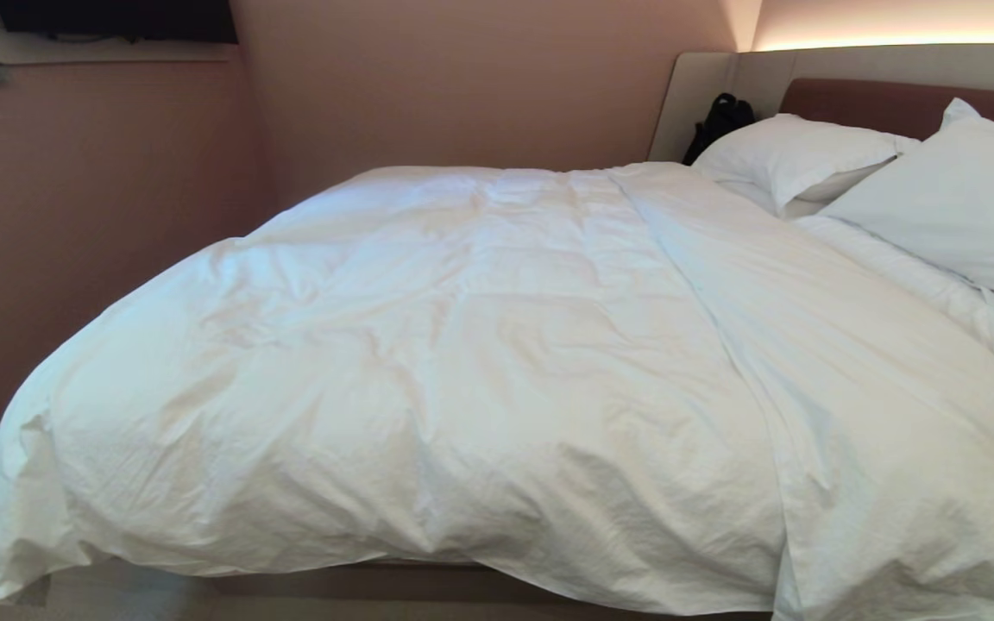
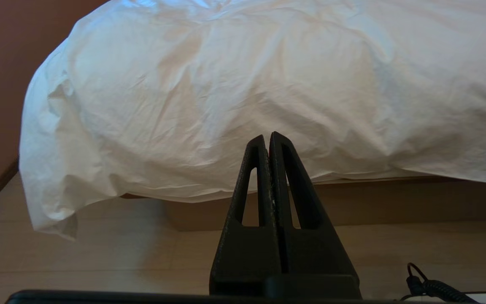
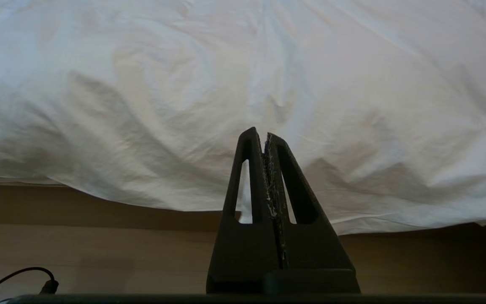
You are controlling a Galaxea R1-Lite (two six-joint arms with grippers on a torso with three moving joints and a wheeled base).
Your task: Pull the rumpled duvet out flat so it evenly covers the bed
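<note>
White wrinkled duvet (image 1: 480,362) lies spread over the bed (image 2: 352,202), hanging past its near edge toward pale wooden floor (image 2: 99,257); pinkish-brown walls (image 1: 100,216), perhaps fabric-clad. Left end effector (image 2: 269,137) and right end effector (image 3: 265,134) hover beside that edge, both pressed together, empty.

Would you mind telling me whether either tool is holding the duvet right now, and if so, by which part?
Nothing is held. The left tool and the right tool are both shut and empty, short of the duvet's near edge.
</note>
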